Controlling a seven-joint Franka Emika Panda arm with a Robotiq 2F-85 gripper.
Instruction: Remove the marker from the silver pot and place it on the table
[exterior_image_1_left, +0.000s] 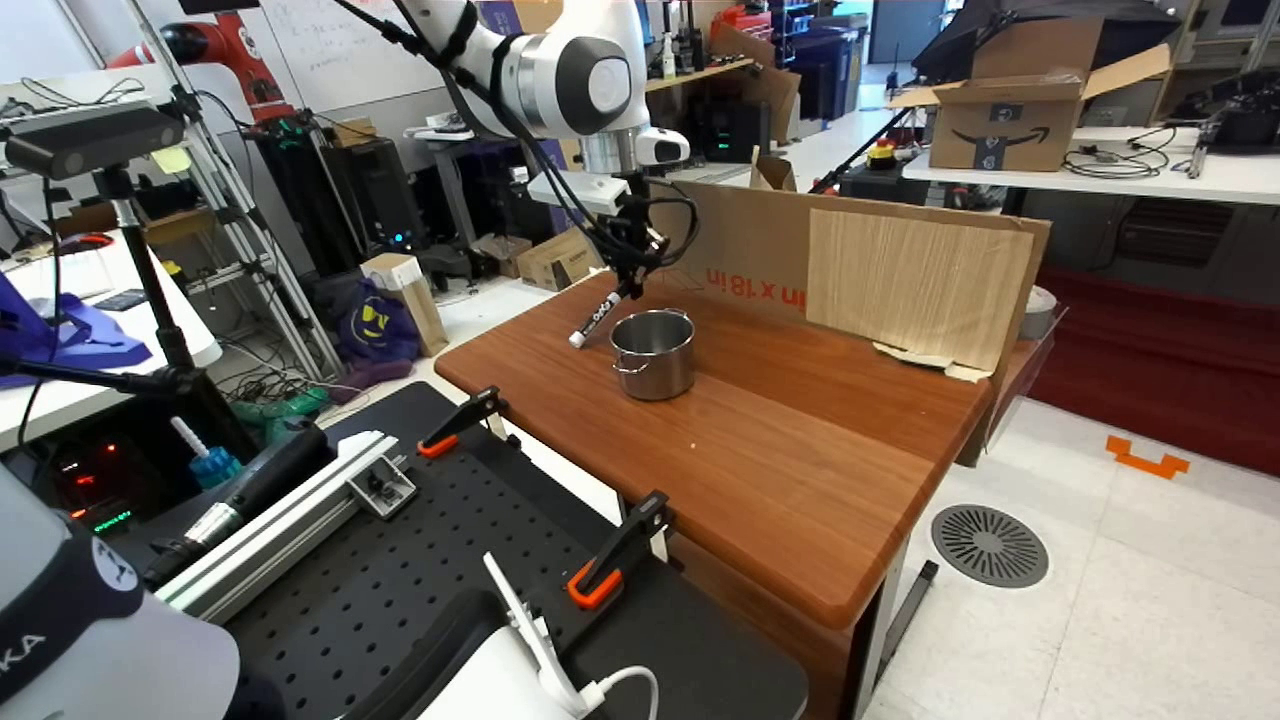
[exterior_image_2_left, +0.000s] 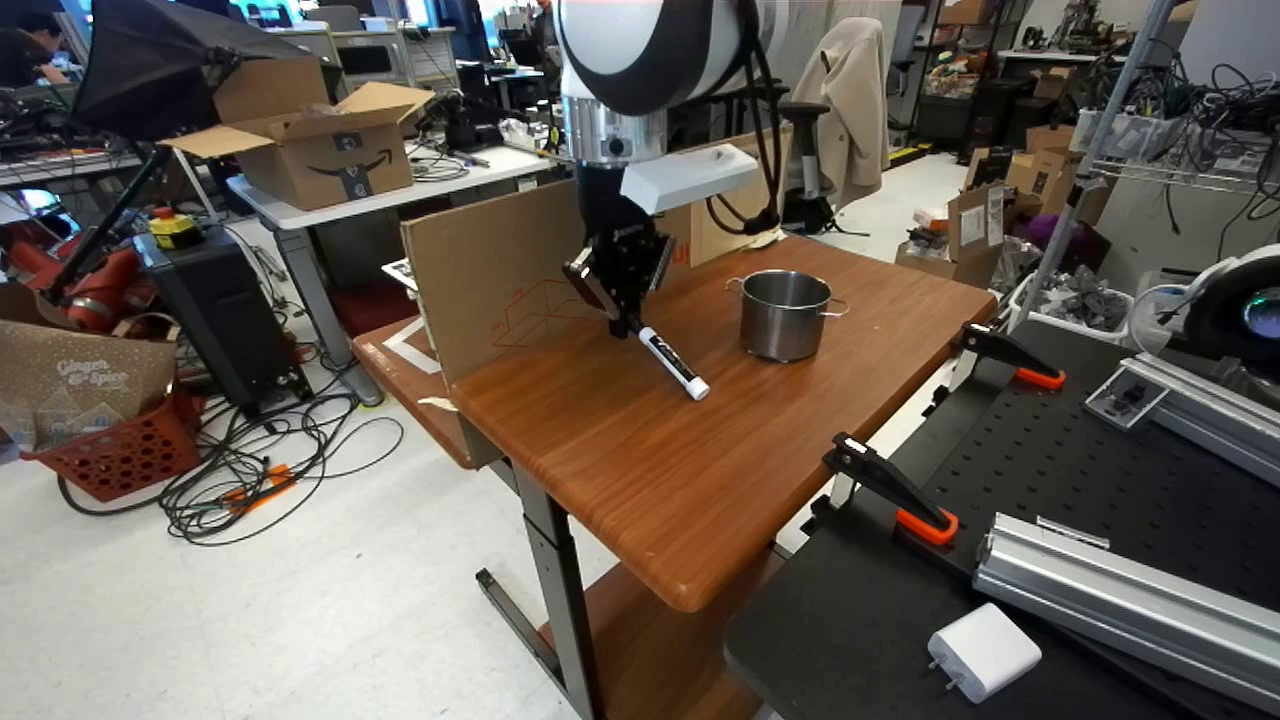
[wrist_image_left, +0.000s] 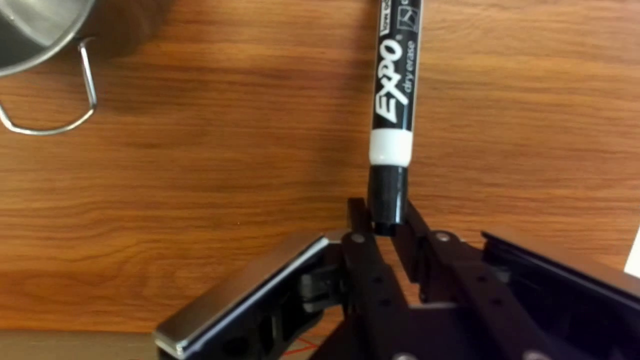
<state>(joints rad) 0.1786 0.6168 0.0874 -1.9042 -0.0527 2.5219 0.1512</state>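
The marker (exterior_image_1_left: 597, 320) is white with a black label and a black cap. It shows in both exterior views (exterior_image_2_left: 672, 362) and in the wrist view (wrist_image_left: 395, 85). My gripper (wrist_image_left: 387, 215) is shut on its black cap end; the gripper also shows in both exterior views (exterior_image_1_left: 630, 288) (exterior_image_2_left: 628, 325). The marker slants down and away from the fingers, outside and beside the silver pot (exterior_image_1_left: 653, 355). I cannot tell whether its white end touches the wooden table (exterior_image_2_left: 620, 450). The pot stands upright on the table (exterior_image_1_left: 760, 440), with its wire handle visible in the wrist view (wrist_image_left: 125, 25).
A cardboard sheet (exterior_image_1_left: 740, 240) stands upright along one table edge, close behind the gripper. A black perforated board (exterior_image_1_left: 400, 580) with orange-tipped clamps (exterior_image_1_left: 625, 550) adjoins the opposite edge. The clamps also show in an exterior view (exterior_image_2_left: 890, 490).
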